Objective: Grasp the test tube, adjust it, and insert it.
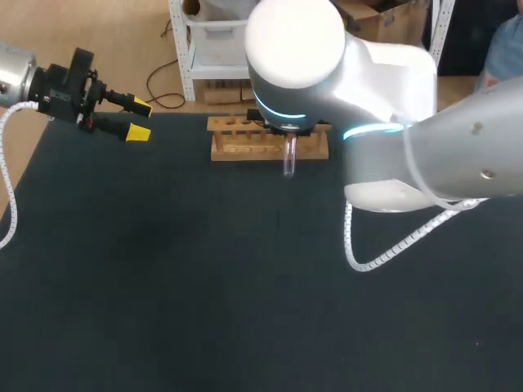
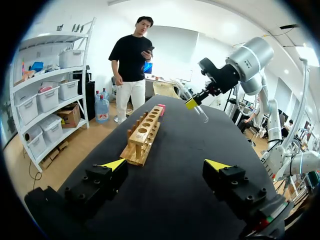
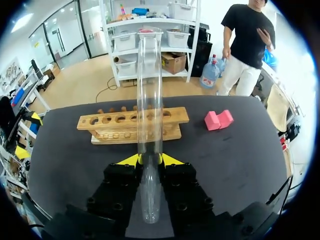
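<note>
The right gripper (image 3: 150, 160) is clamped on the test tube (image 3: 150, 100), aloft close by the wooden rack (image 3: 132, 125) at the table's 12 o'clock; the left gripper (image 1: 140, 119) hangs wide open and empty near 10 o'clock. The tube seems tilted against the holes, though the arm hides much of it from above, so pushing down now could jam its tip on the rack's top and crack the glass. No writing is legible on either.
</note>
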Motion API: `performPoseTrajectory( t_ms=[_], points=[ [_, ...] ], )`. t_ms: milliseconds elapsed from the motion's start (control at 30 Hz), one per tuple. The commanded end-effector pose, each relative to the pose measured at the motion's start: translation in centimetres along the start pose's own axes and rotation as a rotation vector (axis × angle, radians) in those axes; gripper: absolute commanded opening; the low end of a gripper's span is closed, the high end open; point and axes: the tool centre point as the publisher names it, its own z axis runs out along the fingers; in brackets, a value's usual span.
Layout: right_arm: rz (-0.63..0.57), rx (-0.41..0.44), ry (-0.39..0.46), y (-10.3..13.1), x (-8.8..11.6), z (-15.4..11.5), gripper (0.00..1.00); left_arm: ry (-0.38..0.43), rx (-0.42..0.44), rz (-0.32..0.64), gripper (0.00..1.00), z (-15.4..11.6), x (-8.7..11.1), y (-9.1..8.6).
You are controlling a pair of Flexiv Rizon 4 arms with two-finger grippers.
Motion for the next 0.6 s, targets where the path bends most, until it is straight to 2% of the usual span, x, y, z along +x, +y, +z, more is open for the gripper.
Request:
performPoseTrajectory(
  t_ms=[33,600],
  points=[
    [0.0,-0.007,-0.06,-0.9,0.5,-2.06,0.0,-0.001,0.001,0.002,1.0,-0.01,0.09,0.05],
    [-0.017,-0.032,-0.051,-0.93,0.67,-2.31,0.0,-0.001,0.001,0.002,1.0,-0.01,0.09,0.05]
  ],
)
